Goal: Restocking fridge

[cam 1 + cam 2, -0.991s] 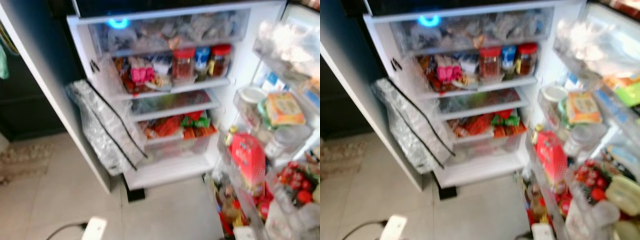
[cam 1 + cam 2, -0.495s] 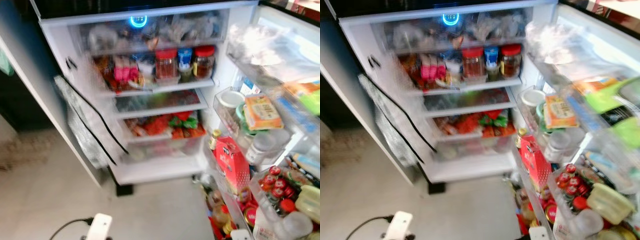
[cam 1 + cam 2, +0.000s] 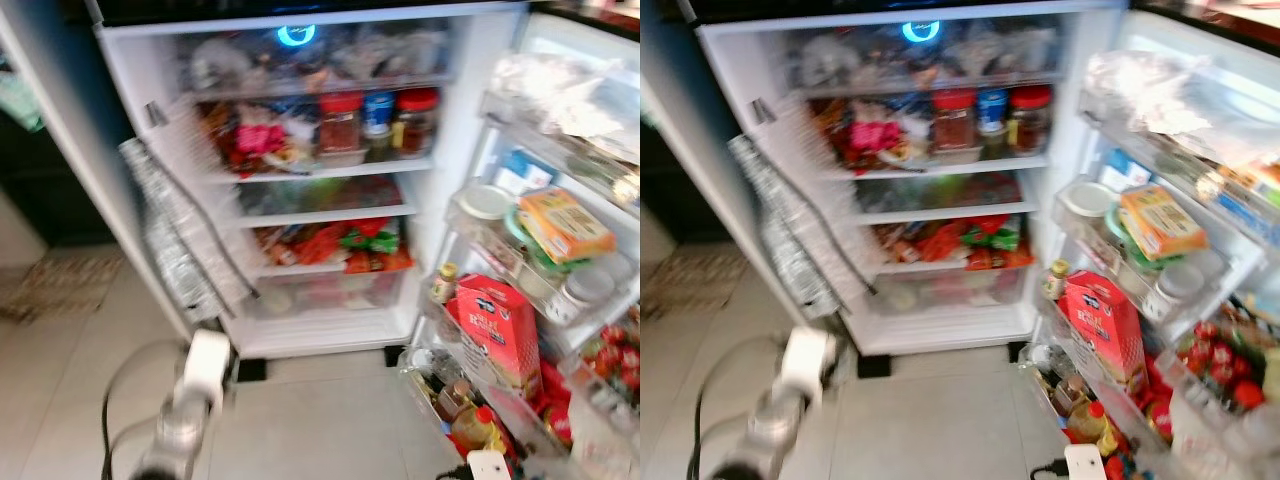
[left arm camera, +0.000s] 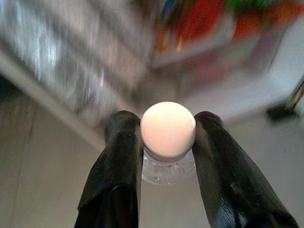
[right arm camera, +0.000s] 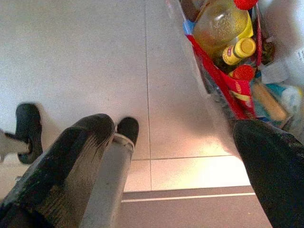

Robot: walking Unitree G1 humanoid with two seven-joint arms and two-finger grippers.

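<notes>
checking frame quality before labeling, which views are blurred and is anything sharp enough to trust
Left eye view: left gripper and the bottle it holds smear with motion, fridge shelves soft. Left wrist view: white bottle cap between the fingers sharp, background streaked. Right wrist view: floor tiles sharp, with glare.

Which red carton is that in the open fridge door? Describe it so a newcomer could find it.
Start at the open fridge door on the right. In its middle rack, below the orange packet, stands the red carton: tall, boxy, white print, the largest red item there.
</notes>
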